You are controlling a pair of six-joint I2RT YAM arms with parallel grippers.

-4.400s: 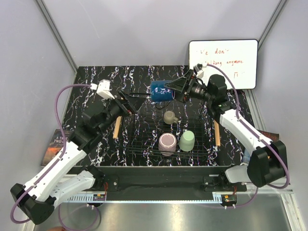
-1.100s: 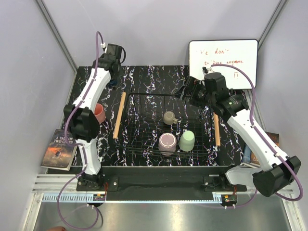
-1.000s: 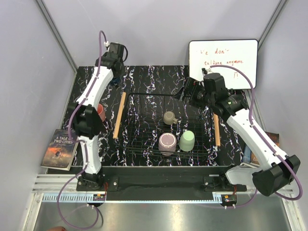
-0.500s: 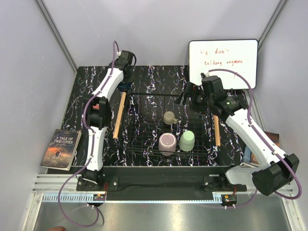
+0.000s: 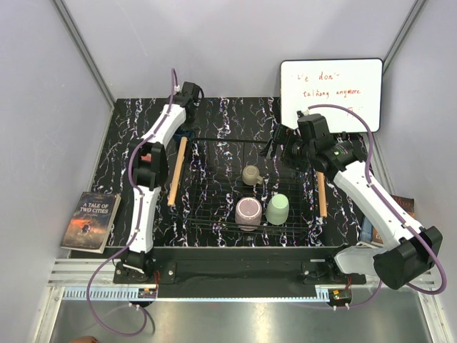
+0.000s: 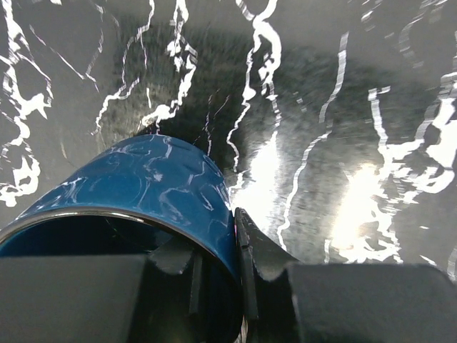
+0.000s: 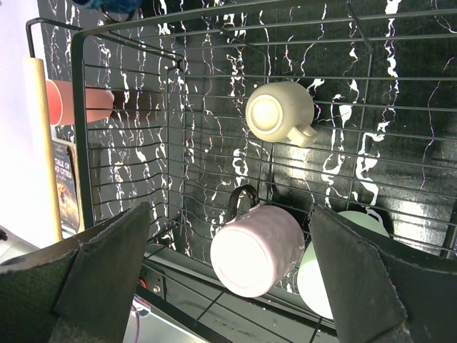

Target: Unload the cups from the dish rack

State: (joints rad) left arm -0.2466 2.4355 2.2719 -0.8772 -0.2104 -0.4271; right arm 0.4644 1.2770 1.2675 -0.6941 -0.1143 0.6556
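My left gripper (image 5: 188, 124) is shut on the rim of the dark blue cup (image 6: 143, 193), one finger inside and one outside. It holds the cup low over the table just beyond the dish rack's (image 5: 214, 214) back left corner. My right gripper (image 5: 278, 143) is open and empty above the rack's back right. In the rack are the beige cup (image 5: 251, 174), the mauve cup (image 5: 248, 212) and the mint green cup (image 5: 278, 209). All three show in the right wrist view: beige (image 7: 275, 114), mauve (image 7: 257, 250), mint green (image 7: 311, 275). The pink cup (image 7: 75, 103) lies left of the rack.
A whiteboard (image 5: 330, 94) leans at the back right. A book (image 5: 89, 221) lies at the table's front left corner. The rack's wooden bars (image 5: 174, 171) run along both sides. The left arm stretches over the table's left strip and hides the pink cup in the top view.
The dark blue cup went from my right gripper above the rack to my left gripper. The left arm carried it to the back left, then drifted right. The right gripper opened and dipped slightly.
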